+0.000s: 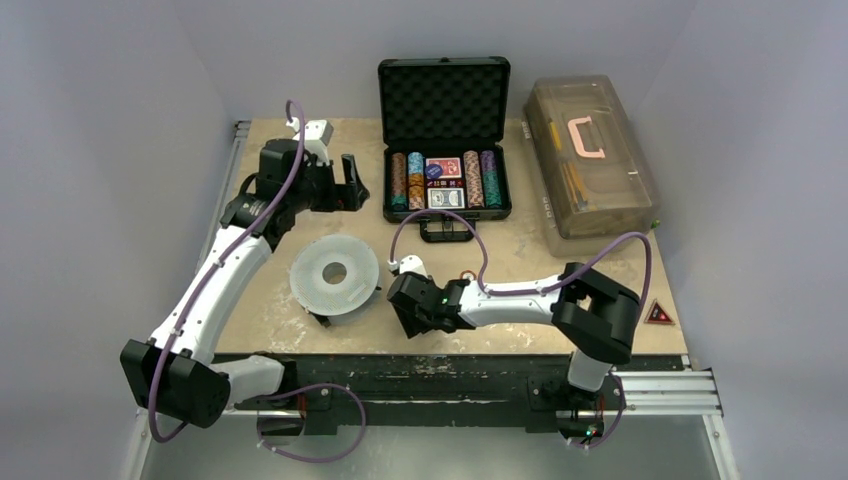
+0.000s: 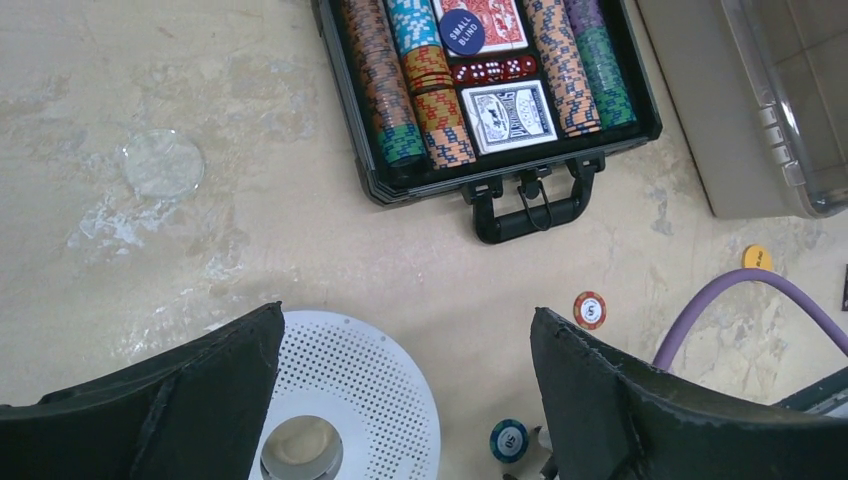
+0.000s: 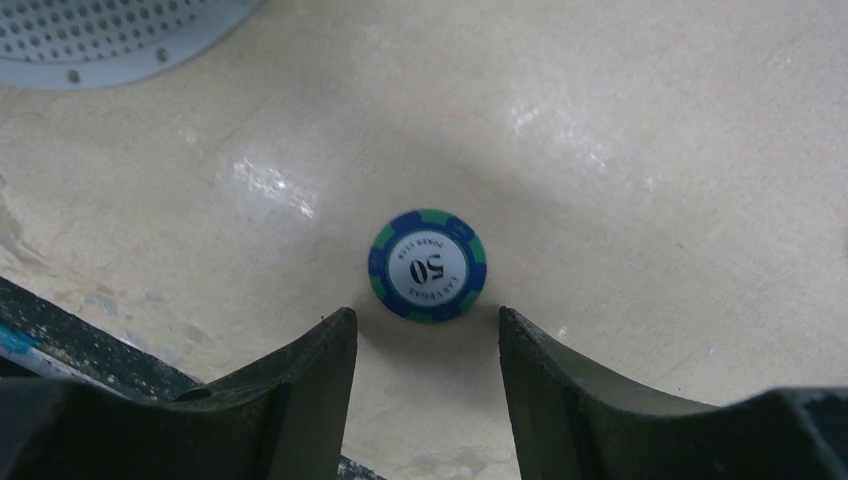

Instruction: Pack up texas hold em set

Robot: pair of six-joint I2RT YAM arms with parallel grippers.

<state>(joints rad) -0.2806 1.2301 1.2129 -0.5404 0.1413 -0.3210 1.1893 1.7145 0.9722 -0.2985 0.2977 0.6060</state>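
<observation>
At the 12 o'clock edge of the table (image 1: pixel 500 260) the case (image 1: pixel 446 214) lies open, its foam lid (image 1: pixel 444 100) standing up behind it. Inside are rows of chips (image 1: pixel 473 178) on either side of two decks (image 2: pixel 510 115), with a blue button (image 2: pixel 462 32) on the far deck. The handle (image 2: pixel 528 205) points toward 6 o'clock. A toolbox (image 1: pixel 590 155) sits at 3 o'clock of the case, and a white disc (image 1: pixel 334 274) lies at about 7 o'clock of it. The left gripper (image 1: pixel 350 185), at 9 o'clock of the case, is spread wide and holds nothing. The right gripper (image 3: pixel 425 325), at 6 o'clock of the case, hangs low over the table, jaws parted. A loose blue chip (image 3: pixel 428 265) marked 50 lies flat just beyond its fingertips (image 3: pixel 335 345), apart from both. A red chip (image 2: pixel 590 309) and a yellow button (image 2: pixel 757 257) also lie loose on the table, between the case and the right arm.
</observation>
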